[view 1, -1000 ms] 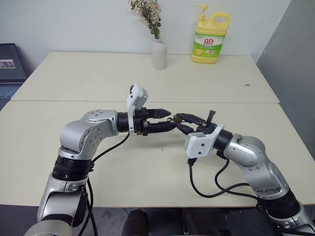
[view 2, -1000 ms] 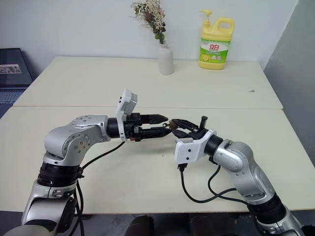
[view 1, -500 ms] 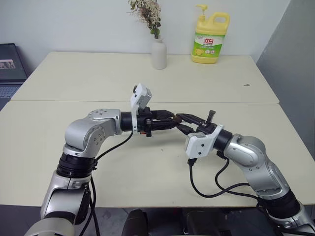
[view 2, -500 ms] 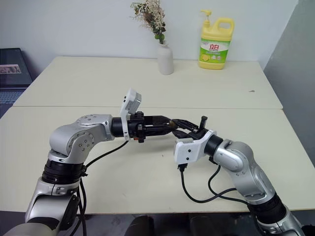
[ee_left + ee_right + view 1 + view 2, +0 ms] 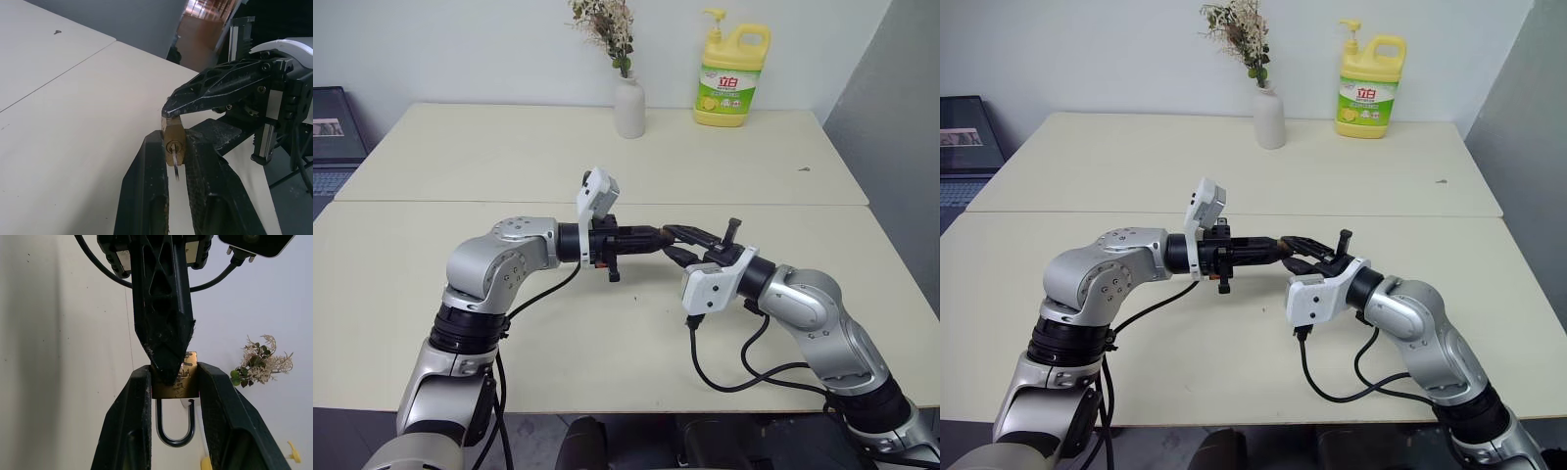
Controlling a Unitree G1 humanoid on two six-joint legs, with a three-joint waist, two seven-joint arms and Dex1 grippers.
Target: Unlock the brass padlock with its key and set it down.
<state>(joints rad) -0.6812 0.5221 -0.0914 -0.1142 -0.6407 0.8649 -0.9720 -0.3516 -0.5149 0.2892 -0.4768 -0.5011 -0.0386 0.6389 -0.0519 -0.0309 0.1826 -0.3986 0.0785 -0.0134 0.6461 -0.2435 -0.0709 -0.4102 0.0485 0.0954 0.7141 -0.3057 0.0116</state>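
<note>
Brass padlock point(image 5: 174, 382) hangs in mid-air above the tabletop point(image 5: 607, 313), pinched between the 2 black fingers of the right gripper point(image 5: 172, 382), whose jaws are clamped on the flat sides of its body. In the right wrist view its shackle point(image 5: 174, 423) looks sprung — 1 leg ends free with a small gap below the body, though whether it is fully released is hard to tell.

The step in hand looks like the handover of the lock from the right gripper to the left. The key point(image 5: 175, 164) sits in the keyhole on the underside of the lock, its thin silvery blade sticking out towards the left wrist camera. The left gripper point(image 5: 173, 159) has its jaws drawn in close on either side of the key and the lower end of the lock; from the left wrist view the fingers point(image 5: 146, 176) look to be touching or all but touching, yet a firm hold on the key itself cannot be made out.

The next move calls for the right jaws to let go cleanly without dragging the lock askew, and then to back away, leaving the padlock held in the left gripper.

The lock is a small squarish body of dull golden brass, faint stamped lettering on 1 face, with a thin dark-silver U-shaped shackle.
</note>
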